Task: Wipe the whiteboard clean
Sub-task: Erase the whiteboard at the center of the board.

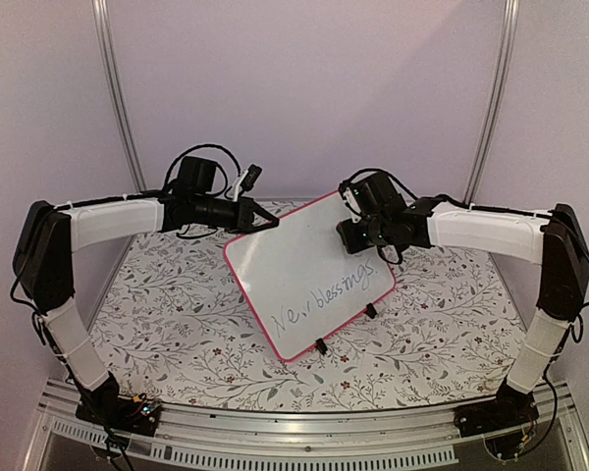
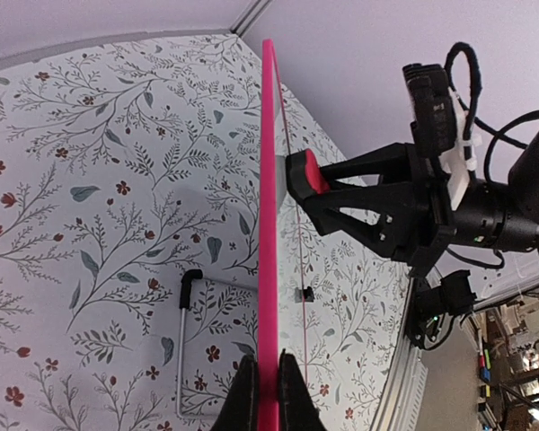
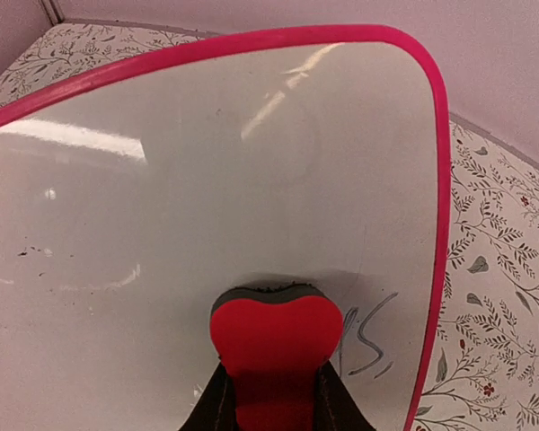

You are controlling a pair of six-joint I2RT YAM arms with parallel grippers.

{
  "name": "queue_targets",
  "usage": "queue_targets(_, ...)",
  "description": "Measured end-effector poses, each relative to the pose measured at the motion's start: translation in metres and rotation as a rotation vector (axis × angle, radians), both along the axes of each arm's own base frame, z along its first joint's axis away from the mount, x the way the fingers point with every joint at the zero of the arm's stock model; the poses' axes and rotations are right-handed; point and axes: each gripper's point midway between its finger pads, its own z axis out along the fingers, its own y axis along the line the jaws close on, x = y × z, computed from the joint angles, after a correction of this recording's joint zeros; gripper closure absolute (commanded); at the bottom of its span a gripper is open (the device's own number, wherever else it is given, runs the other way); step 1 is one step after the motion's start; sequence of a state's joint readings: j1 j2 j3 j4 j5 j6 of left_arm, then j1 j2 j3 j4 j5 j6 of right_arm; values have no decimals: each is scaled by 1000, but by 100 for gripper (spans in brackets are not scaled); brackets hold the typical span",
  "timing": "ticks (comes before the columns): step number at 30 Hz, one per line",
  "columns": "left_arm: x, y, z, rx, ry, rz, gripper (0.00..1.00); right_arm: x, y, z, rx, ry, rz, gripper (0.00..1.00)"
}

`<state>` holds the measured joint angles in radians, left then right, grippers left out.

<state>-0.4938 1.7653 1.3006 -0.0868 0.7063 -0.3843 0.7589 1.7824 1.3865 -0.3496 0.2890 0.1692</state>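
Pale lilac walls are seen behind a table covered with a cloth (image 1: 177, 304) printed with leaves and small red flowers. The left gripper (image 2: 269, 395) is closed on the pink-red rim of the whiteboard (image 1: 309, 265), with one finger on each face, at the board's upper left edge as seen from above. The right gripper (image 3: 271, 404) is clamped on a red eraser (image 3: 274, 346), whose dark felt side is pressed flat against the white face near the board's right edge. The whiteboard is held up over the middle of the cloth, tilted and turned at an angle, between the two grippers. Dark handwriting (image 1: 324, 299) is seen across its lower part, and the last letters lie just beside the eraser in the right wrist view. Only faint smudges are seen on the face above the eraser. Two small black clip feet (image 1: 321, 345) are fixed to the lower rim. Whether that rim touches the cloth cannot be told.
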Motion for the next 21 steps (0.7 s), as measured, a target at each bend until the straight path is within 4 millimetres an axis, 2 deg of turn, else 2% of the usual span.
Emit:
queue_targets(5,0,0,0,0,1,0,100,-3,-3,-5,15,-5,-7,100)
queue_targets(21,0,0,0,0,0,0,100,-32,-30,-39,-23,68,-29,100)
